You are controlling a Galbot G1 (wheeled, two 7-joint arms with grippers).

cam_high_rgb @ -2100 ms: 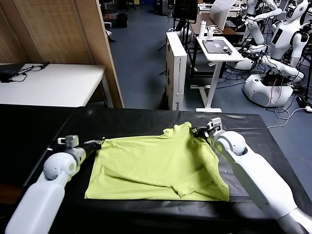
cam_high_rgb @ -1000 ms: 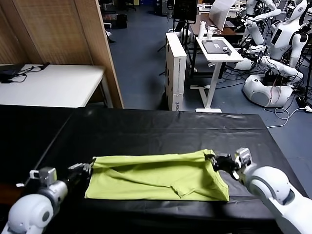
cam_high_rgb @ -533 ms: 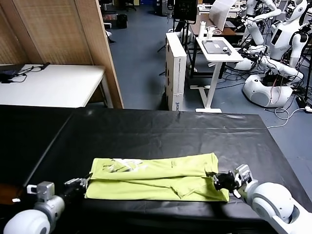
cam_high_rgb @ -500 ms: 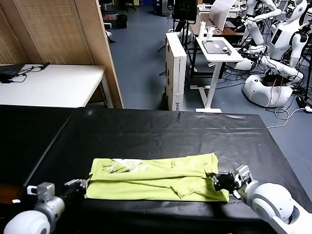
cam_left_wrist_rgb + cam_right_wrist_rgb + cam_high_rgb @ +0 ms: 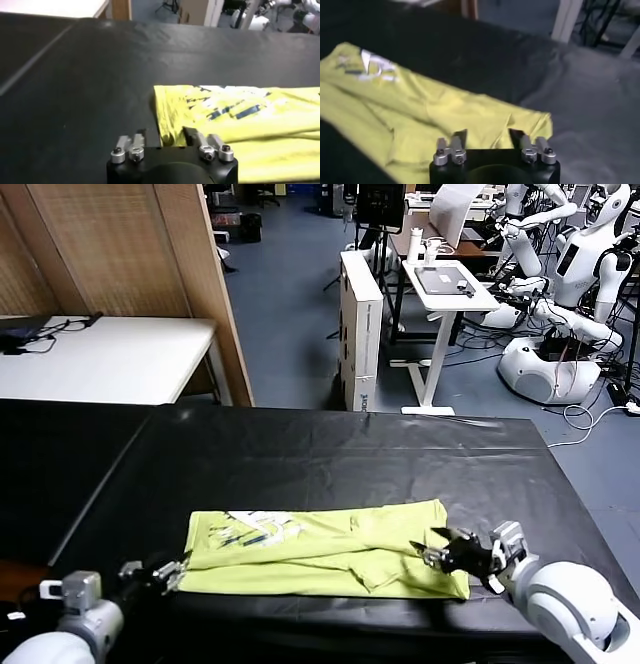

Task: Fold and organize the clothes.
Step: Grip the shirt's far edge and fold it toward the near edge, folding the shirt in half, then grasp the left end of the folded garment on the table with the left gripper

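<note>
While the T-shirt [image 5: 320, 546] is lying folded lengthwise, left gripper [image 5: 163, 573] and right gripper [image 5: 447, 553] are standing released; next: crosswise fold, needing fresh end grips.

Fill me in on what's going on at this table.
A two-armed robot is folding a lime T-shirt on a black table. The shirt lies doubled into a long strip near the front edge, white print up. The left tool and right tool sit open at the strip's two ends, holding nothing.
</note>
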